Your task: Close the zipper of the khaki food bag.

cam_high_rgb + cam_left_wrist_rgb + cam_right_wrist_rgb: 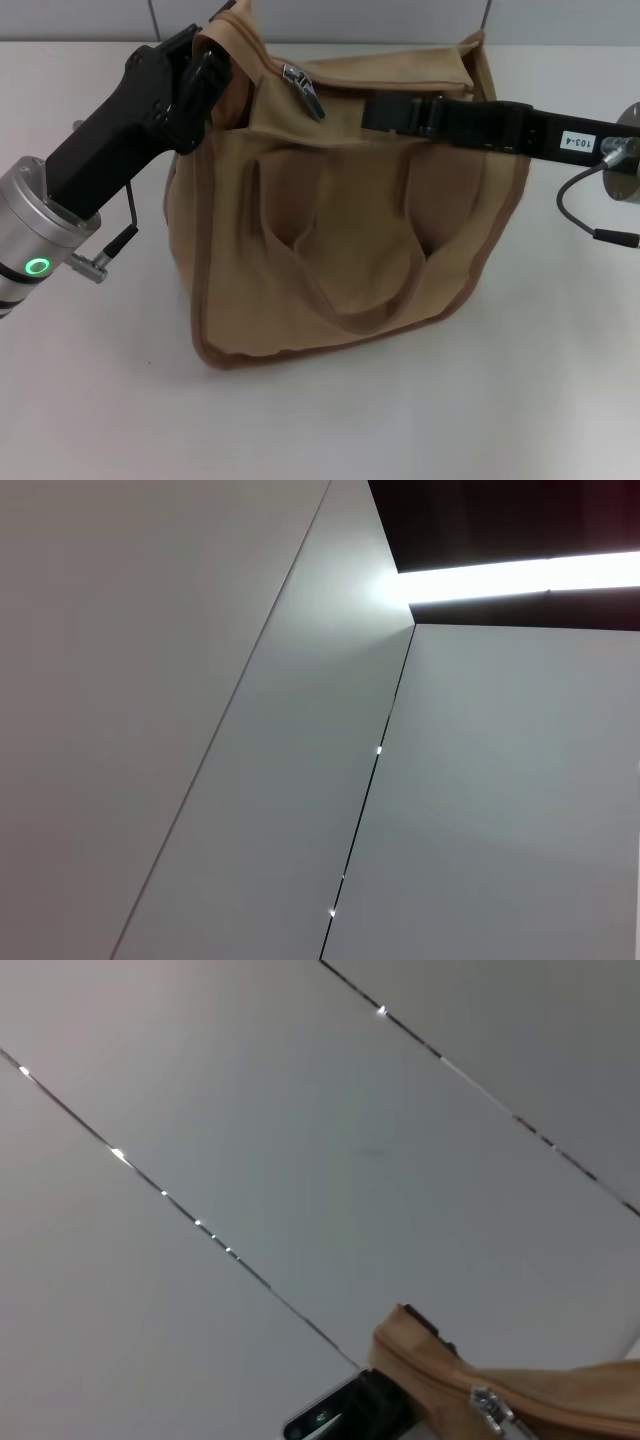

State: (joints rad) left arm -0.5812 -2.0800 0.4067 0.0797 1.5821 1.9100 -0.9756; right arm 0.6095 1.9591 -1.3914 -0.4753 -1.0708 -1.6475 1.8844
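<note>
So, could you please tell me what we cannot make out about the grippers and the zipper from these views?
- Left gripper: in the head view its fingertips are buried in the khaki food bag corner; the left wrist view shows only wall.
- Right gripper: its fingertips merge into a dark mass against the bag top, so the grip is unclear.
- Zipper: only the silver slider shows; the fabric folds hide how far the line is closed.

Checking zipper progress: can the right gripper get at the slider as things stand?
Probably yes: the right gripper lies across the khaki food bag top, just beside the silver slider, with nothing between them. The left gripper holds the far corner.
</note>
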